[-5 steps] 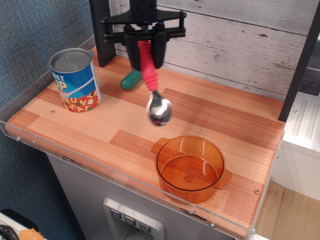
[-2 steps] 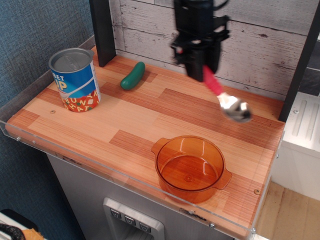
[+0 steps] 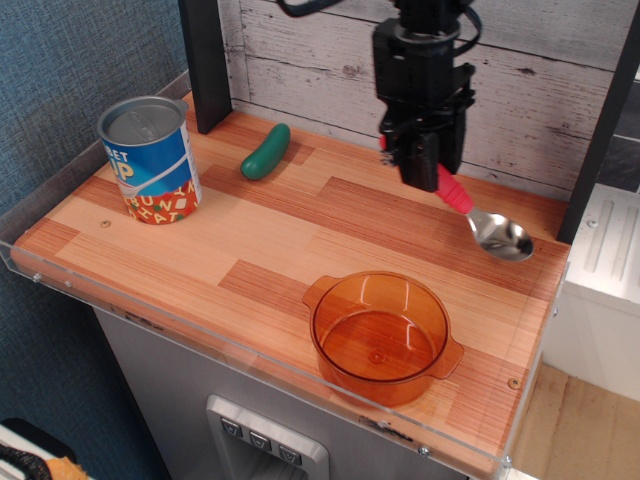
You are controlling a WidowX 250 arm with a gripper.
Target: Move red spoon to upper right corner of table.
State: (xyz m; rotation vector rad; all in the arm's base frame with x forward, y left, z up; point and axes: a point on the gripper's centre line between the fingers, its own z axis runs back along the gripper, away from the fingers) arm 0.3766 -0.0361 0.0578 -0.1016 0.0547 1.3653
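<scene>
Jaws clenched on one red spoon; one can, one pickle, one pot.

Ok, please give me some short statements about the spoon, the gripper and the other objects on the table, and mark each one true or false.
1. The gripper holds the red spoon by its handle. True.
2. The spoon's bowl points toward the blue can. False: it points toward the right end of the table, away from the can.
3. The green pickle-shaped toy lies inside the orange pot. False: it lies on the tabletop near the back wall, and the pot is empty.
4. The can stands upright at the left end of the table. True.
5. The spoon is over the far right part of the table. True.
</scene>
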